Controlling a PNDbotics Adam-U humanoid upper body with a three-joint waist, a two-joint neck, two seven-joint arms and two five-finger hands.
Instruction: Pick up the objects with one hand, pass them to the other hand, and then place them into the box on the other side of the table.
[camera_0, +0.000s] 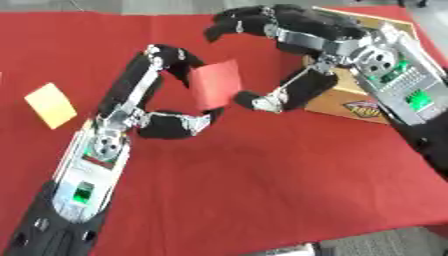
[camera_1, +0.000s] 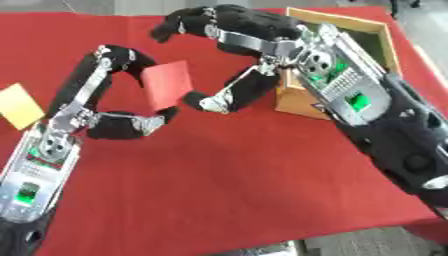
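Mid-frame handover: the left hand (camera_0: 153, 107) pinches a red block (camera_0: 216, 83) between fingers and thumb, while the right hand (camera_0: 289, 60) (fingers spread) should close before release; box (camera_1: 376, 31) upper right.

Red block in transfer, yellow block on cloth

Red block (camera_0: 216, 83) is held up off the table in the left hand; yellow block (camera_0: 51, 104) is lying at left; wooden box (camera_1: 339, 65) is sitting open at right.

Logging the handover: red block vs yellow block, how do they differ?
The red block is off the cloth, pinched by the left hand, with the right hand beside it; the yellow block lies untouched at the left. Both are thick blocks.
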